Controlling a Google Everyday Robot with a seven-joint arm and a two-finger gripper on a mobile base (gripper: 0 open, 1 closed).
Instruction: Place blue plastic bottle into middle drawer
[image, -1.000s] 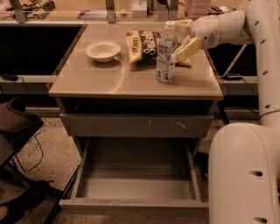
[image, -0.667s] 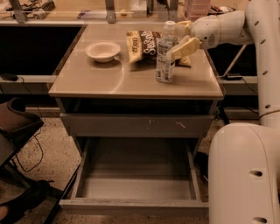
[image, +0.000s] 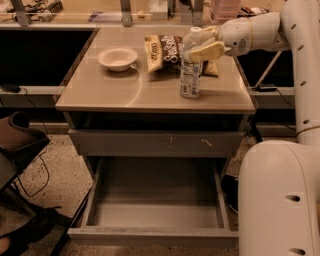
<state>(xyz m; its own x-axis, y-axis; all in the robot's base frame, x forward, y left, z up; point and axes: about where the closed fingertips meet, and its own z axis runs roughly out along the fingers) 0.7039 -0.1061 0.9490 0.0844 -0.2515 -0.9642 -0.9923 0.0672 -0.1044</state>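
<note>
Pincer (image: 202, 50) has edged left and a touch higher, now at the shoulder of the blue plastic bottle (image: 190, 75); bottle itself unmoved. Reads as closing in for the grasp, lift not begun. Cannot tell whether the pincer has gripped yet. Bottle stands upright on the bench (image: 125, 95), right of centre, long axis vertical, white cap up. Snack bag (image: 162, 52) just behind it, bowl (image: 117, 57) well to the left. Middle drawer (image: 155, 235) pulled out below, tray bare.
</note>
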